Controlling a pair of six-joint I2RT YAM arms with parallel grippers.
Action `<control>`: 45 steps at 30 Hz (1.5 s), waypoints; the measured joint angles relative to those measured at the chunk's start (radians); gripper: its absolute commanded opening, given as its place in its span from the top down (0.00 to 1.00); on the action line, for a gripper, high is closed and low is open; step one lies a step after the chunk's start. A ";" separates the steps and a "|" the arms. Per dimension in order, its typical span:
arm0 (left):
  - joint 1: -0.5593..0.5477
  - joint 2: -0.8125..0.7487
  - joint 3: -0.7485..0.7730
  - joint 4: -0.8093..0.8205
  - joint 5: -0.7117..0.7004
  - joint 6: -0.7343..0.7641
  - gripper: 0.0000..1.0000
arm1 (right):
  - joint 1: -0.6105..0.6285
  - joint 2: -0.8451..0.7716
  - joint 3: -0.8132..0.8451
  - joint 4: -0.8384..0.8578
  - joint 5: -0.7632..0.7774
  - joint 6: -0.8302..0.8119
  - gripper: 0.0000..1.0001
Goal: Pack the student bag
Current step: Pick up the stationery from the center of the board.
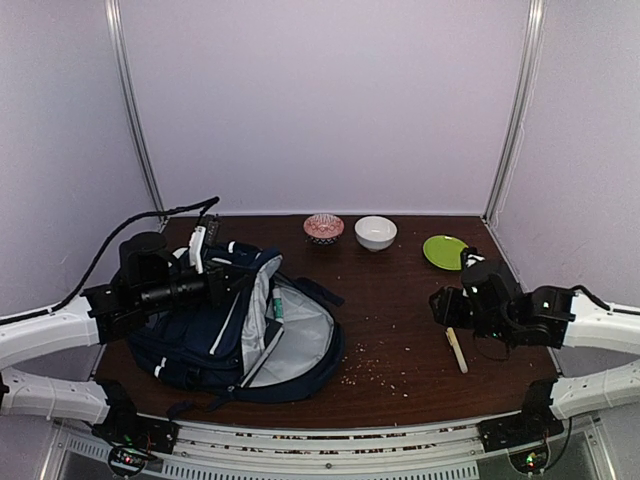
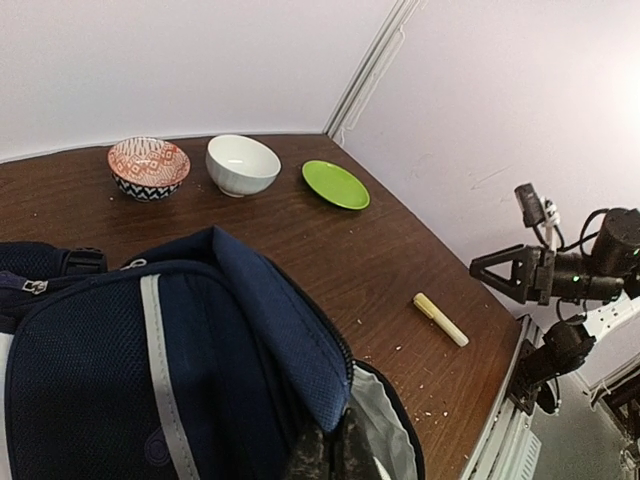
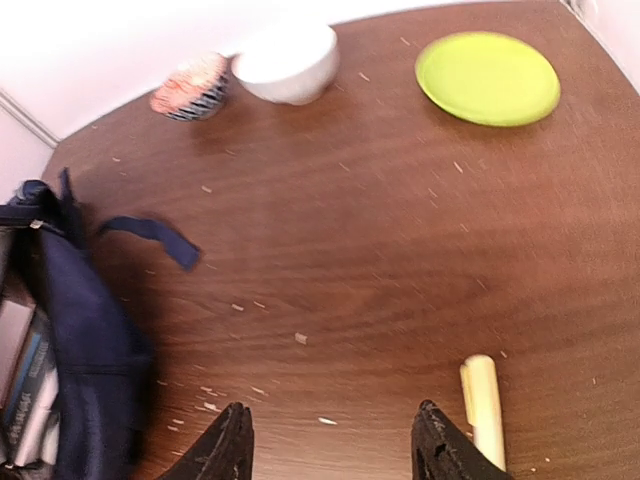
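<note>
The student bag (image 1: 215, 330), navy blue with white stripes, lies open at the left of the table with its grey lining (image 1: 300, 340) showing. A white and green tube (image 1: 278, 303) sticks out of it. My left gripper (image 2: 330, 455) is shut on the edge of the bag's blue flap (image 2: 290, 340) and holds it up. A pale yellow marker (image 1: 456, 350) lies on the table at the right; it also shows in the right wrist view (image 3: 483, 405). My right gripper (image 3: 332, 425) is open and empty above the wood, with the marker just beside its right finger.
A patterned red bowl (image 1: 323, 228), a white bowl (image 1: 375, 232) and a green plate (image 1: 445, 251) stand along the back edge. Crumbs are scattered on the brown table (image 1: 400, 300). A blue strap (image 3: 150, 235) trails out from the bag.
</note>
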 measured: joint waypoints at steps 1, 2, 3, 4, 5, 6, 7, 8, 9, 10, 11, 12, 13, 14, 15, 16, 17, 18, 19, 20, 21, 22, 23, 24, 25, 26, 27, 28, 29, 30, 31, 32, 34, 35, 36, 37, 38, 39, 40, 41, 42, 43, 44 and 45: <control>0.000 -0.011 -0.005 -0.008 -0.006 0.000 1.00 | -0.014 -0.030 -0.064 0.016 -0.009 0.013 0.46; 0.000 -0.021 -0.009 -0.013 -0.011 0.000 1.00 | -0.021 -0.049 -0.113 0.029 -0.016 0.020 0.46; 0.000 -0.032 -0.016 -0.017 -0.020 -0.001 1.00 | -0.025 -0.060 -0.153 0.048 -0.023 0.027 0.46; 0.000 -0.043 -0.022 -0.022 -0.028 -0.001 1.00 | -0.032 -0.066 -0.189 0.069 -0.032 0.035 0.46; 0.000 -0.054 -0.029 -0.023 -0.035 -0.002 1.00 | -0.039 -0.063 -0.222 0.093 -0.045 0.042 0.46; -0.001 -0.065 -0.037 -0.024 -0.043 -0.005 1.00 | -0.050 -0.055 -0.239 0.109 -0.056 0.045 0.46; -0.002 -0.076 -0.045 -0.024 -0.050 -0.008 1.00 | -0.064 -0.039 -0.248 0.126 -0.067 0.046 0.47; -0.003 -0.087 -0.053 -0.025 -0.056 -0.011 1.00 | -0.084 -0.013 -0.252 0.148 -0.080 0.045 0.47; -0.004 -0.094 -0.057 -0.027 -0.061 -0.013 1.00 | -0.098 0.011 -0.252 0.166 -0.089 0.045 0.47; -0.004 -0.103 -0.060 -0.034 -0.065 -0.017 1.00 | -0.108 0.037 -0.250 0.184 -0.099 0.044 0.47; -0.005 -0.110 -0.061 -0.041 -0.069 -0.018 1.00 | -0.117 0.068 -0.248 0.202 -0.108 0.043 0.47; -0.005 -0.117 -0.062 -0.048 -0.072 -0.018 1.00 | -0.125 0.104 -0.244 0.215 -0.117 0.042 0.48; -0.005 -0.123 -0.062 -0.055 -0.077 -0.018 1.00 | -0.131 0.141 -0.237 0.224 -0.127 0.042 0.48; -0.005 -0.131 -0.062 -0.063 -0.082 -0.018 1.00 | -0.135 0.171 -0.230 0.227 -0.134 0.041 0.48; -0.005 -0.139 -0.062 -0.070 -0.087 -0.018 1.00 | -0.138 0.199 -0.221 0.227 -0.139 0.042 0.48; -0.005 -0.148 -0.063 -0.077 -0.090 -0.018 1.00 | -0.138 0.228 -0.211 0.227 -0.142 0.042 0.48; -0.005 -0.155 -0.064 -0.084 -0.093 -0.018 1.00 | -0.139 0.245 -0.204 0.225 -0.142 0.045 0.47; -0.005 -0.161 -0.065 -0.090 -0.095 -0.018 1.00 | -0.142 0.257 -0.197 0.220 -0.140 0.046 0.47; -0.005 -0.166 -0.067 -0.093 -0.098 -0.018 1.00 | -0.143 0.260 -0.194 0.216 -0.138 0.048 0.47; -0.005 -0.170 -0.071 -0.094 -0.099 -0.018 1.00 | -0.147 0.257 -0.193 0.214 -0.135 0.050 0.46; -0.005 -0.175 -0.075 -0.095 -0.102 -0.018 1.00 | -0.150 0.253 -0.193 0.209 -0.130 0.053 0.46; -0.005 -0.177 -0.079 -0.094 -0.103 -0.018 1.00 | -0.155 0.246 -0.193 0.201 -0.125 0.056 0.46; -0.005 -0.179 -0.082 -0.095 -0.105 -0.018 1.00 | -0.163 0.236 -0.193 0.189 -0.121 0.060 0.45; -0.005 -0.180 -0.084 -0.093 -0.106 -0.018 1.00 | -0.172 0.226 -0.193 0.180 -0.119 0.064 0.45; -0.005 -0.180 -0.085 -0.092 -0.107 -0.018 1.00 | -0.182 0.219 -0.193 0.175 -0.117 0.065 0.45; -0.005 -0.180 -0.086 -0.092 -0.108 -0.018 1.00 | -0.194 0.213 -0.194 0.171 -0.118 0.068 0.45; -0.005 -0.180 -0.087 -0.091 -0.108 -0.017 1.00 | -0.206 0.209 -0.197 0.169 -0.119 0.072 0.45; -0.005 -0.179 -0.087 -0.091 -0.109 -0.017 1.00 | -0.221 0.203 -0.206 0.169 -0.122 0.079 0.45; -0.005 -0.179 -0.088 -0.090 -0.109 -0.017 1.00 | -0.233 0.197 -0.216 0.169 -0.124 0.087 0.45; -0.005 -0.178 -0.088 -0.090 -0.109 -0.017 1.00 | -0.243 0.192 -0.229 0.167 -0.126 0.094 0.45; -0.005 -0.177 -0.088 -0.090 -0.109 -0.017 1.00 | -0.252 0.187 -0.243 0.165 -0.131 0.100 0.45; -0.005 -0.176 -0.088 -0.090 -0.109 -0.017 1.00 | -0.258 0.185 -0.256 0.165 -0.135 0.108 0.45; -0.005 -0.175 -0.090 -0.086 -0.108 -0.016 1.00 | -0.266 0.186 -0.279 0.164 -0.149 0.122 0.45; -0.005 -0.175 -0.092 -0.084 -0.108 -0.016 1.00 | -0.267 0.188 -0.288 0.163 -0.157 0.128 0.45; -0.005 -0.174 -0.094 -0.082 -0.108 -0.016 1.00 | -0.267 0.193 -0.295 0.163 -0.170 0.135 0.46; -0.005 -0.174 -0.096 -0.082 -0.108 -0.016 1.00 | -0.267 0.197 -0.298 0.163 -0.179 0.140 0.46; -0.005 -0.174 -0.097 -0.080 -0.108 -0.016 1.00 | -0.267 0.200 -0.299 0.164 -0.188 0.146 0.47; -0.005 -0.174 -0.097 -0.080 -0.108 -0.016 1.00 | -0.267 0.200 -0.299 0.169 -0.195 0.149 0.49; -0.005 -0.174 -0.097 -0.079 -0.108 -0.016 1.00 | -0.267 0.200 -0.299 0.172 -0.207 0.151 0.50; -0.005 -0.173 -0.097 -0.079 -0.108 -0.016 1.00 | -0.267 0.200 -0.299 0.174 -0.216 0.153 0.52; -0.005 -0.173 -0.097 -0.078 -0.108 -0.016 1.00 | -0.267 0.200 -0.299 0.177 -0.226 0.154 0.54; -0.005 -0.173 -0.097 -0.078 -0.108 -0.016 1.00 | -0.267 0.198 -0.298 0.177 -0.238 0.154 0.58; -0.005 -0.173 -0.097 -0.077 -0.108 -0.016 1.00 | -0.266 0.197 -0.296 0.177 -0.249 0.152 0.60; -0.005 -0.172 -0.097 -0.077 -0.108 -0.015 1.00 | -0.264 0.197 -0.294 0.175 -0.263 0.150 0.61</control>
